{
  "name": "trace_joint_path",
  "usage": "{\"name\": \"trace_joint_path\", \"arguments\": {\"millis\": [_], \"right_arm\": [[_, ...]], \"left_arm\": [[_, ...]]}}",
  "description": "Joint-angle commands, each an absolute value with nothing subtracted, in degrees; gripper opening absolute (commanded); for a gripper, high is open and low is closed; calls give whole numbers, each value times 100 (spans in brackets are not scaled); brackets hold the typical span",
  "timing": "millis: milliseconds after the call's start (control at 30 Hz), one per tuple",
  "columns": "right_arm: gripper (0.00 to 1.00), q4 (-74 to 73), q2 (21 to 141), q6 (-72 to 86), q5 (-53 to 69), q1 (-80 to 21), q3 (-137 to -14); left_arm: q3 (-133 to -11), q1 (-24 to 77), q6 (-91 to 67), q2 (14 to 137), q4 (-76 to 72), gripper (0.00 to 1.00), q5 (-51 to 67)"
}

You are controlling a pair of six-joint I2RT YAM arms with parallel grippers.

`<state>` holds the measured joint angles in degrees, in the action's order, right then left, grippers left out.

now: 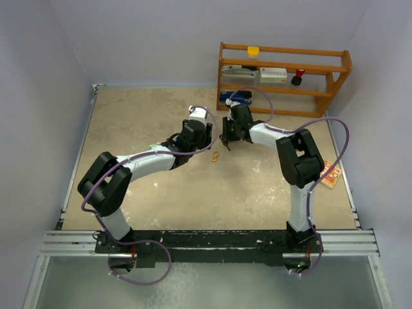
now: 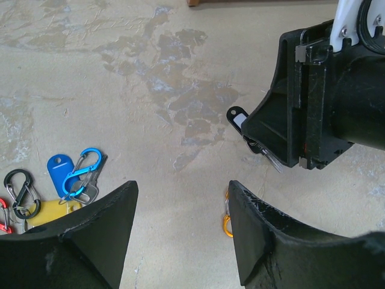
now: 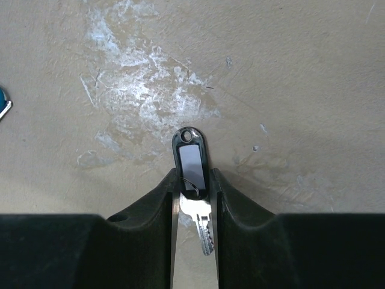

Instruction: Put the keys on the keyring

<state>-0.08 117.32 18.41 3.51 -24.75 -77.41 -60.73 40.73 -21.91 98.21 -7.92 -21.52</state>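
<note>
My right gripper (image 3: 194,180) is part open over a black key tag with a white label (image 3: 191,161) that lies on the table. A silver key (image 3: 203,227) is attached to the tag between the fingers. In the left wrist view that tag (image 2: 237,117) sticks out of the right gripper (image 2: 260,144). My left gripper (image 2: 180,188) is open and empty over the table, an orange carabiner (image 2: 227,221) beside its right finger. A blue tag (image 2: 58,171), a blue carabiner (image 2: 83,171) and a yellow tag (image 2: 50,211) lie at the left. In the top view both grippers (image 1: 201,138) (image 1: 225,140) face each other mid-table.
A black carabiner (image 2: 20,191) and a red hook (image 2: 3,217) lie at the far left. The orange carabiner (image 1: 215,156) lies between the arms. A wooden shelf (image 1: 283,67) with small items stands at the back right. An orange card (image 1: 331,174) lies at the right edge.
</note>
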Motion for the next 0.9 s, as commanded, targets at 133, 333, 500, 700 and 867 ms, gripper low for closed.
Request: {"name": "trace_joint_path", "arguments": {"millis": [133, 333, 500, 700, 867], "right_arm": [[32, 98, 11231, 1758, 206, -2505, -7545], [33, 132, 11170, 1727, 276, -2514, -7497], [32, 127, 11188, 1706, 320, -2531, -7497], [30, 114, 11222, 1674, 384, -2565, -7493], [29, 114, 11264, 1660, 413, -2582, -7497]], "left_arm": [[-6130, 4039, -2162, 9658, -888, 59, -2252], [-6126, 4040, -2161, 9653, -879, 59, -2254], [-6126, 4041, -2159, 9652, -873, 59, -2250], [-6136, 4043, -2162, 9656, -872, 58, -2259], [-6135, 4040, -2149, 9656, -861, 58, -2261]]}}
